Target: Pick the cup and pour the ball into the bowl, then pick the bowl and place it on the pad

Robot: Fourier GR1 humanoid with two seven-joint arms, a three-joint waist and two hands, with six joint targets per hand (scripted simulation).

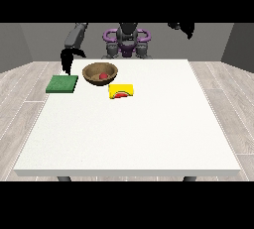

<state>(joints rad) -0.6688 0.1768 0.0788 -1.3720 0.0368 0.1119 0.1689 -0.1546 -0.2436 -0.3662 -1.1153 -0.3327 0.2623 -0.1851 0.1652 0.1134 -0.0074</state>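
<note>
Ball (pixel 103 76) sits in bowl (pixel 100 73); cup (pixel 121 91) lies tipped; pad (pixel 62 84), at nine o'clock, waits; hand at the view's left (pixel 66 59) hangs, fingers straight

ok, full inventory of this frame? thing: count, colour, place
table: 1, white, fills the middle of the view
bowl: 1, brown wooden, far-left part of table, right of the pad
ball: 1, red, inside the bowl
cup: 1, yellow with a red inside, on its side just in front and right of the bowl
pad: 1, green, flat on the table's far-left edge
hand at the view's left: 1, black, hanging above the pad's far side, holding nothing
hand at the view's right: 1, black, raised beyond the table's far edge
</note>
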